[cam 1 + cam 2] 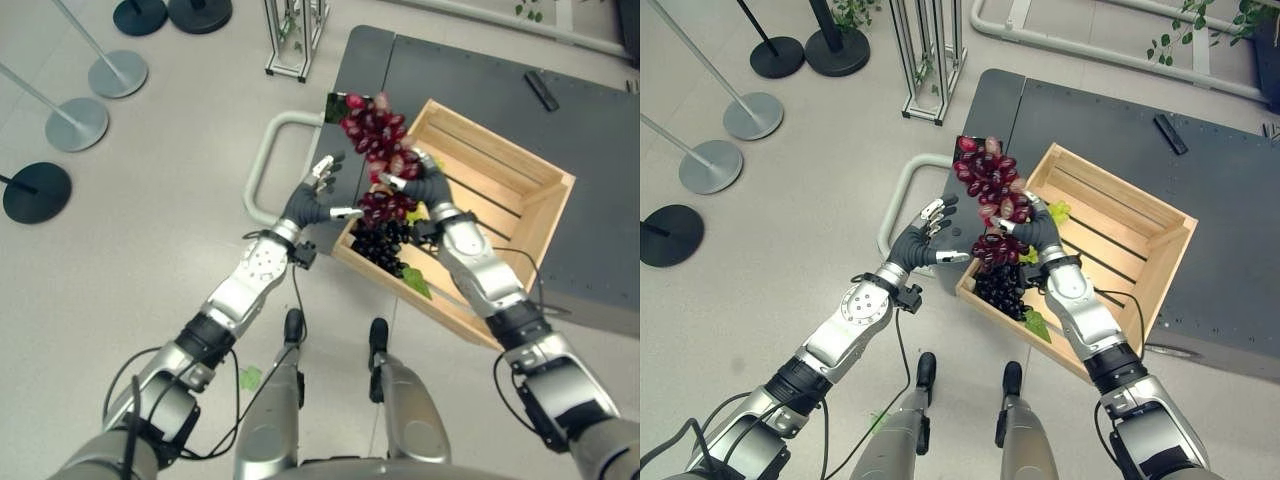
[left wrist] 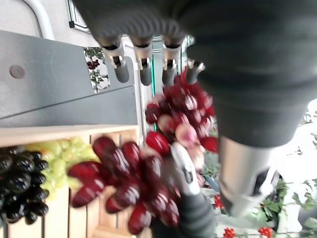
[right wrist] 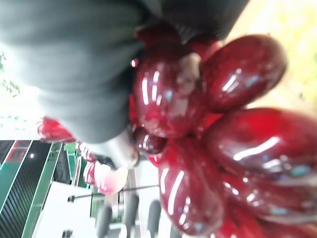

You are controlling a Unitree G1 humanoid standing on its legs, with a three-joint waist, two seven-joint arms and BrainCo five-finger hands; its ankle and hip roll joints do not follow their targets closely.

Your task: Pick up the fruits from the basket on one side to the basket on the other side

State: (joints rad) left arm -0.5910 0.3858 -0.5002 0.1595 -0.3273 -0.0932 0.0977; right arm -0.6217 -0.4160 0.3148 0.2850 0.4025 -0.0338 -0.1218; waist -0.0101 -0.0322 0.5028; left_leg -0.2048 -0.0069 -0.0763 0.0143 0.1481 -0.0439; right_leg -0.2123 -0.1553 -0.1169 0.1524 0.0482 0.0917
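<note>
Red grapes (image 1: pixel 378 150), shiny and long in one big bunch, are hanging in the air over the near corner of the wooden basket (image 1: pixel 520 190). The right hand (image 1: pixel 420 185) is curling its fingers round the bunch, gripping it. The left hand (image 1: pixel 318 200) is reaching in beside the grapes with straight, loose fingers, holding nothing, while black grapes (image 1: pixel 385 245) and green grapes (image 2: pixel 59 156) are lying inside the basket.

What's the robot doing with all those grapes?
The robot's right hand is curled round a bunch of red grapes and holds it up over the near corner of a wooden crate. Its left hand is open right beside the bunch, with nothing in it. Black grapes and green grapes lie in the crate.
</note>
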